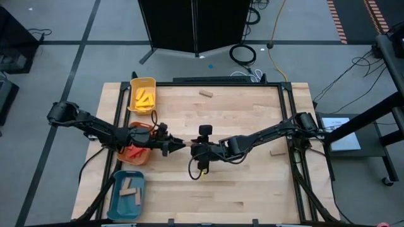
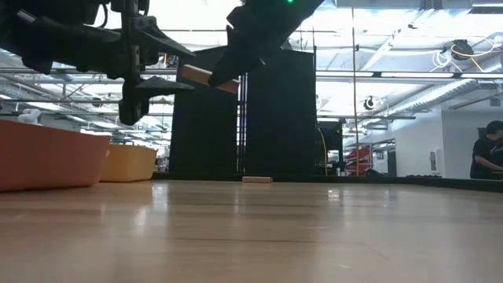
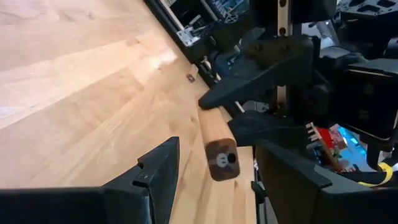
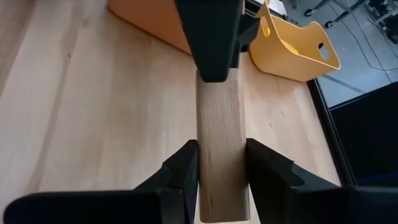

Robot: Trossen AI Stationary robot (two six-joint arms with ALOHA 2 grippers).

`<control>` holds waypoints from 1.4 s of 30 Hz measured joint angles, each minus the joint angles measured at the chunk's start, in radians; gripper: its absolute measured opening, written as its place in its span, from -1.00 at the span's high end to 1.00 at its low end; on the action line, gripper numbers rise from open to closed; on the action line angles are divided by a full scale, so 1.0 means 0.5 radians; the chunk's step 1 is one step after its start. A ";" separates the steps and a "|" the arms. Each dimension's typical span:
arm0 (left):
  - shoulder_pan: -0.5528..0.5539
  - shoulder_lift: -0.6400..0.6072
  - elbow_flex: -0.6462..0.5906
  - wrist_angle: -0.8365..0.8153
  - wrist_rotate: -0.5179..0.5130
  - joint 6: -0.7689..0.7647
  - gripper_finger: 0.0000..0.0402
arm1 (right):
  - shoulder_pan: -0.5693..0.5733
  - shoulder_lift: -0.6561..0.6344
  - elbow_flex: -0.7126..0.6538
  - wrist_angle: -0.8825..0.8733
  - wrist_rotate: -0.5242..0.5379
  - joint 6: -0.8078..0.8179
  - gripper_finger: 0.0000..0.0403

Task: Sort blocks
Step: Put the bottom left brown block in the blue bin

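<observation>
Above the table [image 1: 240, 120], just beside the orange tray [image 1: 136, 154], the right gripper [image 4: 222, 163] clamps a tan block [image 4: 221, 130] in mid-air. The left gripper [image 3: 214, 171] meets it, fingers spread either side of the block's far end, not yet closed.

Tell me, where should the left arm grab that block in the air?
The free end of the tan block, coming level from the left. The right gripper pinches the other end, and this end points between the left gripper's open jaws.
</observation>
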 joint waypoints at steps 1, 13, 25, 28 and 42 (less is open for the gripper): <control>0.000 0.003 0.000 0.003 -0.001 0.000 -0.04 | -0.008 0.000 0.000 0.004 0.000 -0.001 0.50; 0.000 0.003 -0.001 0.016 -0.160 0.089 -0.03 | -0.088 0.000 0.000 0.048 -0.099 -0.003 0.50; 0.035 0.003 -0.001 0.012 -0.147 0.087 0.16 | -0.087 0.000 0.000 0.084 -0.098 -0.011 0.50; 0.042 0.003 -0.001 0.011 -0.101 0.086 0.27 | -0.087 0.000 0.000 0.084 -0.098 -0.011 0.50; 0.040 0.002 -0.001 0.003 -0.081 0.035 0.71 | -0.089 0.001 0.000 0.077 -0.085 -0.048 0.49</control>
